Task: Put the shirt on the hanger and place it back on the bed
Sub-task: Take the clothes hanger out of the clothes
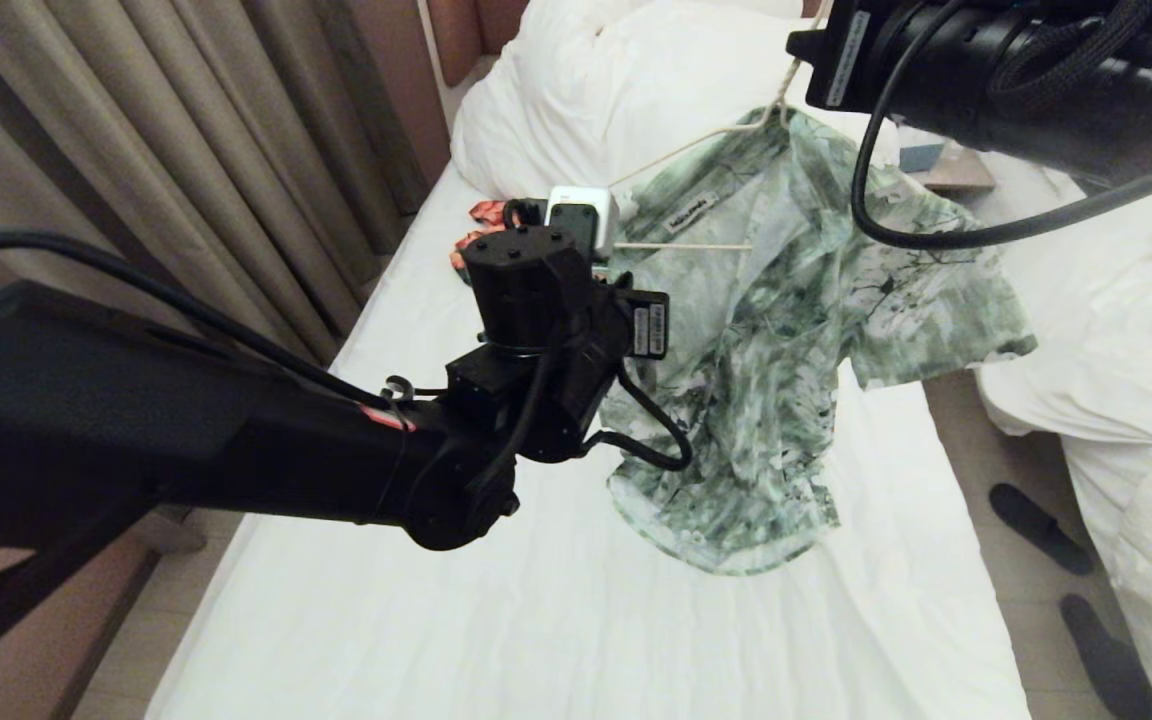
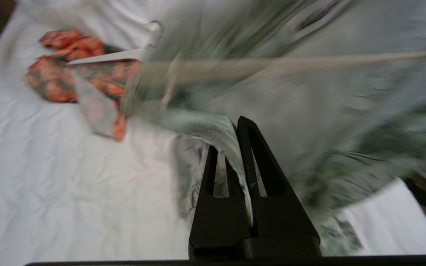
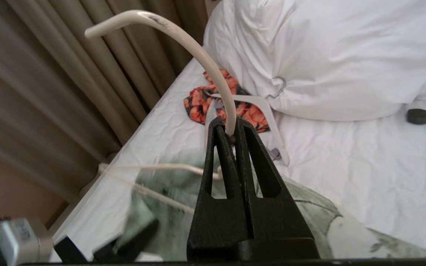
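Green leafy shirt (image 1: 766,330), cream hanger (image 3: 198,51)

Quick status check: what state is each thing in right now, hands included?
Shirt: partly on the hanger, upper part lifted off the bed, unbuttoned.
Hanger: held up by its hook, one end bare.
Left hand: shut on the shirt's edge.
Right hand: shut on the hanger's hook.
Orange garment: crumpled on the bed.
White hanger: lying on the orange garment.

We see soft, warm indoor light, brightest on the white bed (image 1: 556,610); the shirt (image 2: 309,111) smears with motion blur in the left wrist view, and the curtains (image 3: 50,92) sit out of focus.
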Tool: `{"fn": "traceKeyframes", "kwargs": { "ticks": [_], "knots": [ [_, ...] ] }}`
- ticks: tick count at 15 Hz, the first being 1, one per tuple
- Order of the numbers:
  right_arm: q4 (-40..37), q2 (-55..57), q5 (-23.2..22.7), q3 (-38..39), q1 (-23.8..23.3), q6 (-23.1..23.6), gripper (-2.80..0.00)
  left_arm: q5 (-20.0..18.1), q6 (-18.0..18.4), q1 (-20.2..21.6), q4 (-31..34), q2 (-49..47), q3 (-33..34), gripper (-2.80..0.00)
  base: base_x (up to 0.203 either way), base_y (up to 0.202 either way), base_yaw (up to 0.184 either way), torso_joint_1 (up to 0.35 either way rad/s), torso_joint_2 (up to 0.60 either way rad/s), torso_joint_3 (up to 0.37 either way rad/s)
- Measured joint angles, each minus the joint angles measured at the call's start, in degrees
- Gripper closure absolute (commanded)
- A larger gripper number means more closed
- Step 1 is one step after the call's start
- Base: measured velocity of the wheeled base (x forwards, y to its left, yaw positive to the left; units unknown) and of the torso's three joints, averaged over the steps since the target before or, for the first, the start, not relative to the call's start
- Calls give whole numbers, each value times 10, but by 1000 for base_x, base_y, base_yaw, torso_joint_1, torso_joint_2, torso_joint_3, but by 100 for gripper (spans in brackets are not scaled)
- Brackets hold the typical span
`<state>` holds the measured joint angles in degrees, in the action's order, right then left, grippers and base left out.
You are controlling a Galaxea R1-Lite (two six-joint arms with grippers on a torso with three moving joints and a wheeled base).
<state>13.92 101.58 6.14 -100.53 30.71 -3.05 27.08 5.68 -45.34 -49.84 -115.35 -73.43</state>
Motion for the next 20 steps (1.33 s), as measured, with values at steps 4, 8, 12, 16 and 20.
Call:
{"fn": "traceKeyframes", "kwargs": {
  "ticks": [4, 8, 12, 16, 20],
  "knots": [
    [4, 9, 8, 0, 8, -1, 0, 20, 11, -46, 0, -32, -19, 0, 0, 0, 0, 0, 0, 0],
    [5, 11, 8, 1, 1, -1, 0, 48, 11, -47, 3, -59, -25, 0, 0, 0, 0, 0, 0, 0],
    [5, 13, 7, 0, -5, -1, 0, 50, 11, -46, 2, -60, -18, 0, 0, 0, 0, 0, 0, 0],
    [7, 18, 7, -1, -17, -1, 0, 49, 11, -36, 2, -63, -11, 0, 0, 0, 0, 0, 0, 0],
    [28, 26, 8, 2, -32, -1, 0, 48, 10, -10, 0, -73, -6, 0, 0, 0, 0, 0, 0, 0]
  ]
}}
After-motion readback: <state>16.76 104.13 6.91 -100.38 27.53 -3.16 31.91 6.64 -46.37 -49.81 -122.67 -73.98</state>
